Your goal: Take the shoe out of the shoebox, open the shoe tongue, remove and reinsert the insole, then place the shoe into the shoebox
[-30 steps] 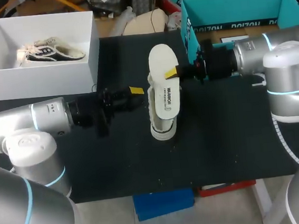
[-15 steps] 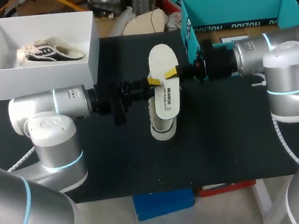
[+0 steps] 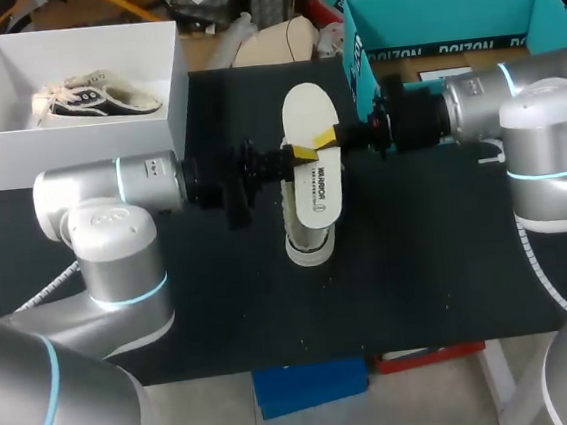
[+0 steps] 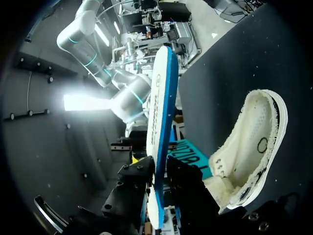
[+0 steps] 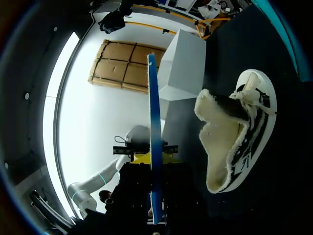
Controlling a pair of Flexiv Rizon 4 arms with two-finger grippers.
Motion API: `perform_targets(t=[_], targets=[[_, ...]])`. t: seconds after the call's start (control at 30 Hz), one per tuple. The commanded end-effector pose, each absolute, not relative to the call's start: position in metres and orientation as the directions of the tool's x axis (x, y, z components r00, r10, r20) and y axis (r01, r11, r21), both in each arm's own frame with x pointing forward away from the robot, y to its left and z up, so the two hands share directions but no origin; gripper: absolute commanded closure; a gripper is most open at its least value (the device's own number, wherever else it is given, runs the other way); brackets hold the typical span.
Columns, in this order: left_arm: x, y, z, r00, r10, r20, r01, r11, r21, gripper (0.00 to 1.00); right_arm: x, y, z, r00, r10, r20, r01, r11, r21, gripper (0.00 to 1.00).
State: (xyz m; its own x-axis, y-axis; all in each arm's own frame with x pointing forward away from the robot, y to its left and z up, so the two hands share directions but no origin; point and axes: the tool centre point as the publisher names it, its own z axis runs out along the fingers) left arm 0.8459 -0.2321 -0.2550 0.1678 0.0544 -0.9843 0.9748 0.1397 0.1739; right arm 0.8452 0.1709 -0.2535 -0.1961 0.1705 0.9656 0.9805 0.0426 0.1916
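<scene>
The right gripper (image 3: 328, 136) is clamped on the edge of a white foam insole with a blue underside (image 3: 316, 184), held above the cream knit shoe (image 3: 310, 242) lying on the black worktop (image 3: 419, 260). The left gripper (image 3: 301, 154) straddles the insole's opposite edge; whether it is clamped I cannot tell.

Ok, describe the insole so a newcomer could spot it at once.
On the black table, find the shoe at the middle. The insole is the white oval above it, between the left end effector and right end effector; unlike the shoe it is thin, with a blue underside.
</scene>
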Motion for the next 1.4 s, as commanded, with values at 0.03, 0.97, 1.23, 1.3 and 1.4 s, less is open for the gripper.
perform_targets(t=[0.03, 0.97, 1.23, 1.3, 1.4], targets=[[0.848, -0.236, -0.256, 0.174, 0.049, -0.983, 0.976, 0.126, 0.179, 0.82, 0.844, 0.172, -0.253, -0.195, 0.171, 0.966, 0.981, 0.042, 0.191, 1.0], [0.831, -0.242, -0.254, 0.193, 0.013, -0.981, 0.979, 0.06, 0.194, 0.84, 0.844, 0.172, -0.253, -0.195, 0.171, 0.966, 0.981, 0.042, 0.191, 1.0], [0.833, -0.243, -0.251, 0.197, 0.007, -0.98, 0.978, 0.071, 0.197, 1.0, 0.844, 0.172, -0.253, -0.195, 0.171, 0.966, 0.981, 0.042, 0.191, 1.0], [0.834, -0.242, -0.251, 0.198, 0.011, -0.98, 0.977, 0.077, 0.198, 1.0, 0.844, 0.172, -0.253, -0.195, 0.171, 0.966, 0.981, 0.042, 0.191, 1.0], [0.833, -0.241, -0.249, 0.196, 0.012, -0.98, 0.977, 0.086, 0.196, 1.0, 0.844, 0.171, -0.251, -0.192, 0.174, 0.966, 0.981, 0.039, 0.188, 0.0]])
